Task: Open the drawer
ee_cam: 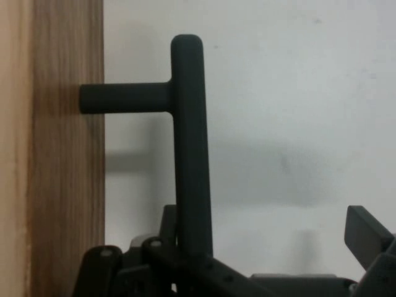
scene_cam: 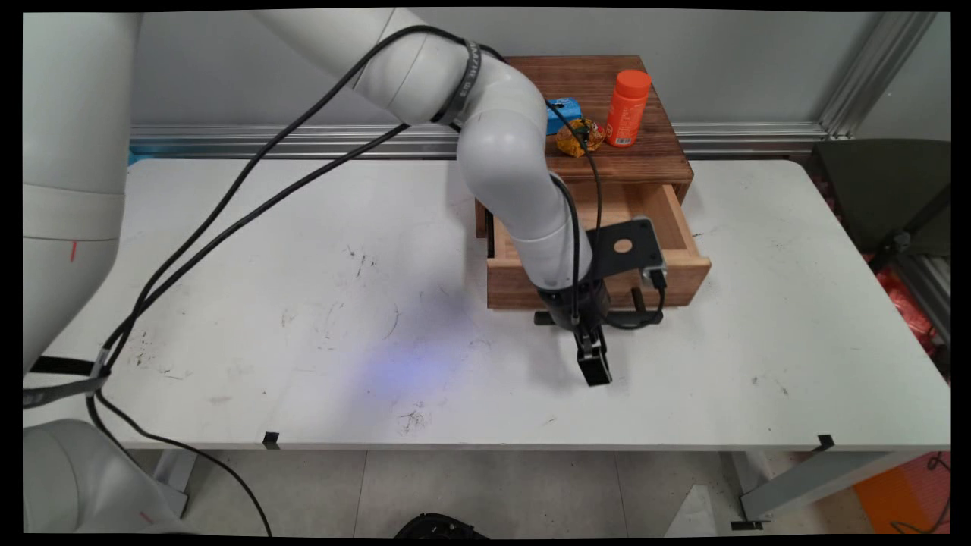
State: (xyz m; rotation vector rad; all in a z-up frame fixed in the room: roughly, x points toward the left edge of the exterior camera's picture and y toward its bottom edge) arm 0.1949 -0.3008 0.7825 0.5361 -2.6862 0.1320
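Observation:
A small wooden cabinet (scene_cam: 652,152) stands at the back of the white table, and its drawer (scene_cam: 686,262) is pulled out. The drawer's black bar handle (scene_cam: 543,318) (ee_cam: 189,142) sticks out from the wooden front (ee_cam: 62,161). My gripper (scene_cam: 594,369) (ee_cam: 266,232) hangs just in front of that handle, pointing down at the table and open. In the hand view the bar runs close along the left finger, and the right fingertip (ee_cam: 367,232) stands well away from it. The arm hides part of the drawer's inside; the part that shows holds nothing.
On the cabinet's top stand an orange bottle (scene_cam: 628,108), a blue packet (scene_cam: 565,114) and a yellowish wrapped snack (scene_cam: 578,137). Black cables (scene_cam: 227,212) hang from the arm over the table's left half. A wall with a metal rail runs behind.

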